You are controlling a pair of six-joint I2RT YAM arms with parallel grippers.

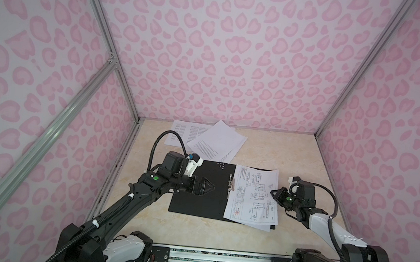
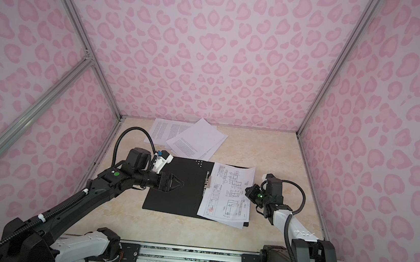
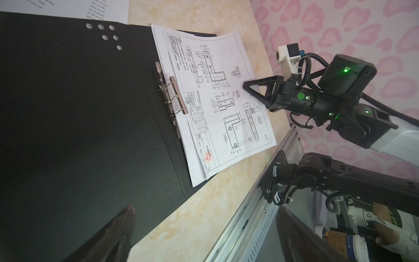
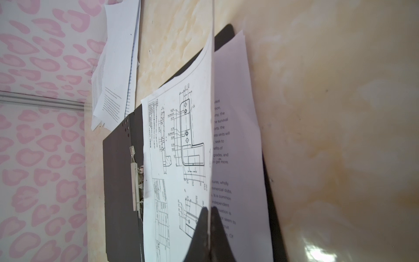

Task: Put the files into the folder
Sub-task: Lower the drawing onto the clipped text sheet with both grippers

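Folder (image 1: 196, 202) is lying open on the table (image 1: 219, 233), black inside up, its long axis running from side to side and the clip (image 1: 229, 185) lined up along the spine. My right gripper (image 1: 272, 191) is pinching the drawing (image 1: 252, 194) by its right edge, fingers pressed together. That sheet is lying lengthwise on the folder's right half, red stamp at its near end, and is covering a text sheet (image 4: 238, 136). My left gripper (image 1: 210, 187) is hovering over the left half, fingers spread wide, pointing toward the clip. Other files (image 1: 208, 139) are lying in a loose pile behind the folder.
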